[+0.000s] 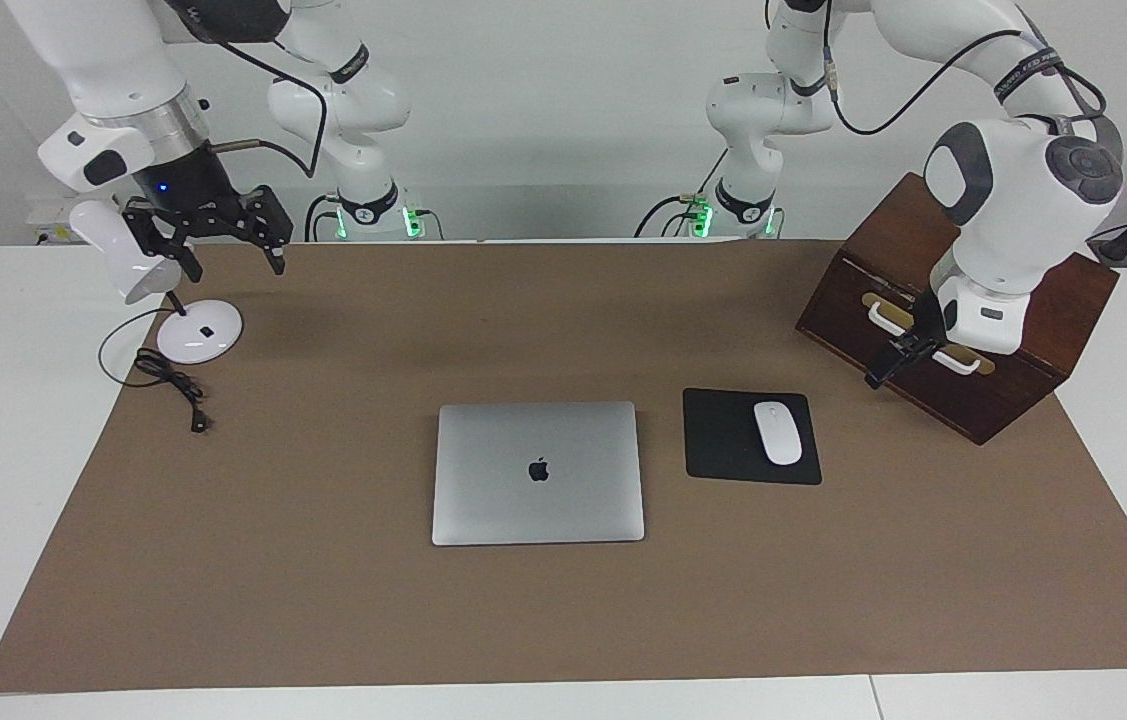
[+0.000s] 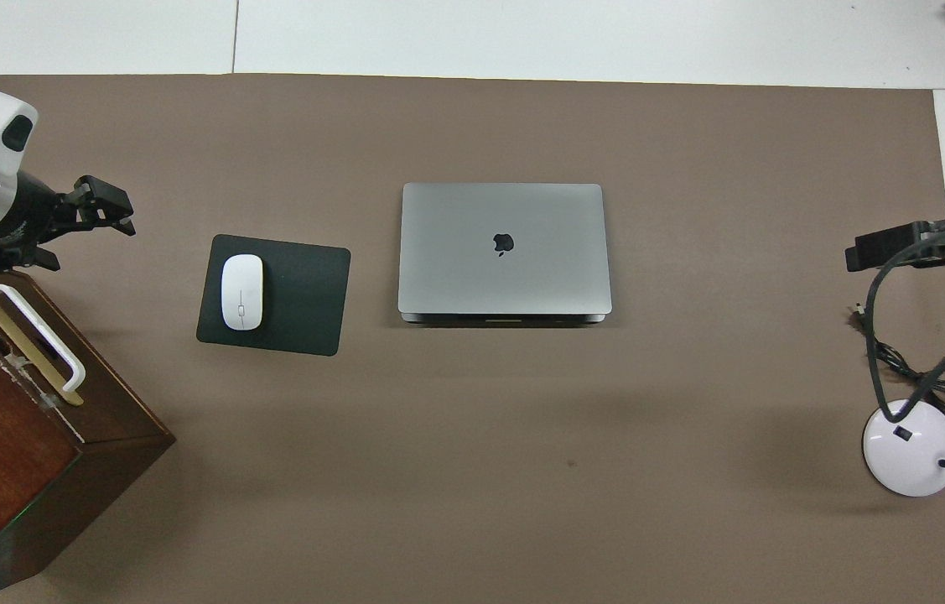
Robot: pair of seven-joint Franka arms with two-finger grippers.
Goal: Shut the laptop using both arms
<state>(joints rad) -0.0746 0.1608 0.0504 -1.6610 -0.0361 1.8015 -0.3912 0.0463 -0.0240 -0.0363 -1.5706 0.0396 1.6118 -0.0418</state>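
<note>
The silver-grey laptop lies flat in the middle of the brown mat. Its lid is down and the dark apple logo faces up. My left gripper hangs open and empty in front of the wooden box at the left arm's end, well away from the laptop. At the right arm's end my right gripper is up over the desk lamp. Its fingers are spread wide with nothing between them. Neither arm touches the laptop.
A black mouse pad carrying a white mouse lies beside the laptop toward the left arm's end. The dark wooden box with a white handle stands there too. A white desk lamp and its cable sit at the right arm's end.
</note>
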